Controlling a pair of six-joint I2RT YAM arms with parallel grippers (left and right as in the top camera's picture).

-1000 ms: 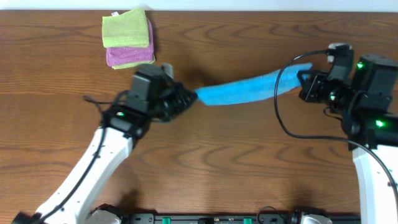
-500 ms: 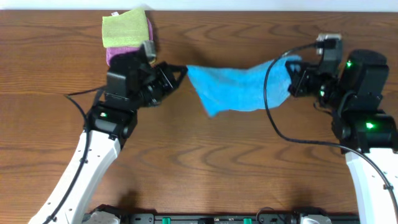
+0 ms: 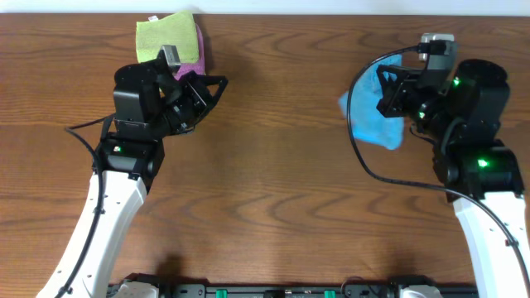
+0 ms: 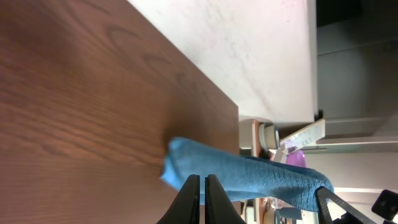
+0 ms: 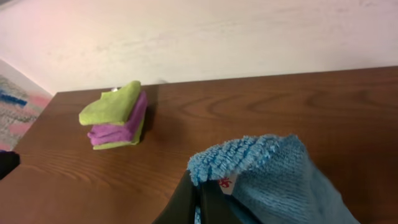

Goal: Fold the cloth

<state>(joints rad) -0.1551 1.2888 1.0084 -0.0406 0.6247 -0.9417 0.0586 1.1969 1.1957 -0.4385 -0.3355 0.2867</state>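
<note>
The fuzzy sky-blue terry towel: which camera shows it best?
Right wrist view: the fuzzy sky-blue terry towel fills the foreground, its pile sharp, pinched in the right tool. Overhead shows the towel bunched, partly hidden by the right arm. Left wrist shows it farther off, sideways.

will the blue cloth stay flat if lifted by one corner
Probably not: the cloth droops bunched from the right pincer, so it looks floppy. Its fuzzy pile should grip rather than slip. One small pinch holds it, so likely light.

The cloth (image 3: 371,120) is plain sky-blue — stacked cloths (image 5: 115,118) lime-green and purple — table (image 3: 273,182) brown, wood-grained.
</note>
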